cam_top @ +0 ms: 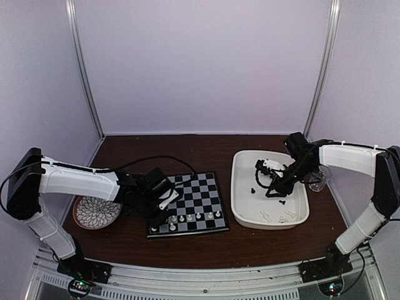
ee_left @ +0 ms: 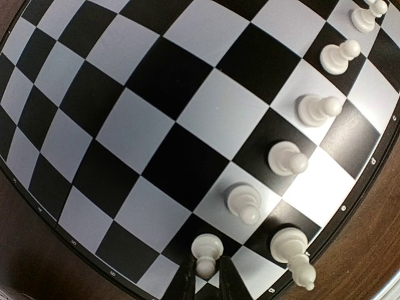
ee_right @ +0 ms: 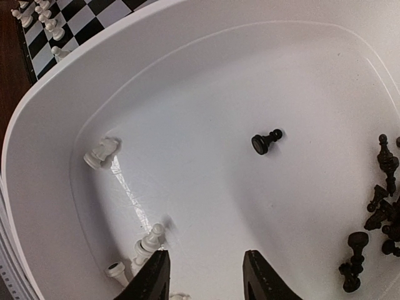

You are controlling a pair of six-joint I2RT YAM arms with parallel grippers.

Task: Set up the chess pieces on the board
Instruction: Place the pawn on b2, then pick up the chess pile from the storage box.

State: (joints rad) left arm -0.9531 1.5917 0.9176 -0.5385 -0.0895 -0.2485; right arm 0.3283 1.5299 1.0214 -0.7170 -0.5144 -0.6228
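Starting with the top external view, the board point(cam_top: 201, 187) is seen mid-table, with white chess pieces point(cam_top: 190, 217) lined up along its near edge. The left gripper point(cam_top: 164, 209) is lowered over the board's near left corner, where the row is judged to need its next pawn. The right gripper point(cam_top: 275, 186) is held over the white tray point(cam_top: 239, 187) just right of the board, where unplaced pieces lie. A patterned plate point(cam_top: 94, 214) sits just left of the board, so little room is left there.

From the left wrist, a white pawn point(ee_left: 206, 250) is stood at the end of the pawn row, second rank from the board's near edge, flanked closely by the fingers point(ee_left: 186, 284). Whether it is pinched or merely bracketed cannot be told. A taller piece stands close by, so a straight upward retreat is judged safest.

From the right wrist, the jaws are spread apart and empty above the tray floor, with black pieces point(ee_right: 381, 212) heaped on the side away from the board. A lone black pawn point(ee_right: 265, 142) lies in open floor and is judged the easiest pick
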